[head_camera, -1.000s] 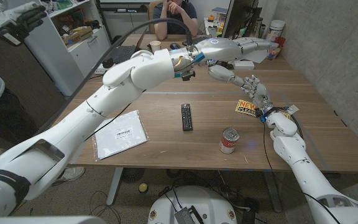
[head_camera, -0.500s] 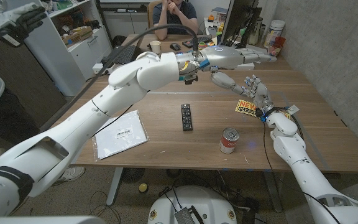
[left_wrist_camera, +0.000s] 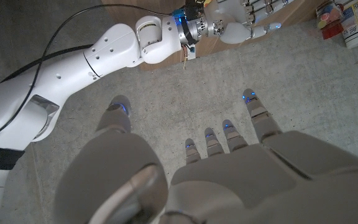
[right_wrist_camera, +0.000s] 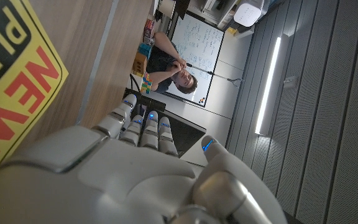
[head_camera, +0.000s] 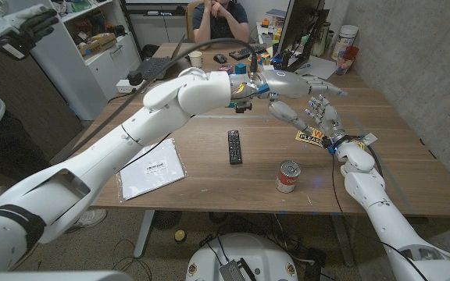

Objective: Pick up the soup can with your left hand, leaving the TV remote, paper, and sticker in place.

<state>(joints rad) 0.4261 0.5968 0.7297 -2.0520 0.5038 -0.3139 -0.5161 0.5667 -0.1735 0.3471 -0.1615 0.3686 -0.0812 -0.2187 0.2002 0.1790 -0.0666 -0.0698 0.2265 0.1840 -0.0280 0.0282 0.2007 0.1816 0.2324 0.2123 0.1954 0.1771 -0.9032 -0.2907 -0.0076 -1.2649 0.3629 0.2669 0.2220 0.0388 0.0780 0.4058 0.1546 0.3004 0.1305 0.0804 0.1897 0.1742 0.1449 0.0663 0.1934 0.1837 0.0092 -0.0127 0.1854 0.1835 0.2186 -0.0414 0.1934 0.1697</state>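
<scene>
Reaching across above the desk (head_camera: 209, 176), the left hand (head_camera: 294, 84) spreads its fingers, holding nothing. Beside the sticker (head_camera: 311, 137), the right hand (head_camera: 324, 117) is also empty-fingered. Soup can (head_camera: 288, 176) stands near the front edge, right of the TV remote (head_camera: 233, 146).

A paper cup (head_camera: 195, 57) is seen at the table's (head_camera: 209, 168) far edge. A person (head_camera: 219, 17) is seated behind it. A white cabinet (head_camera: 92, 58) stands far left.
</scene>
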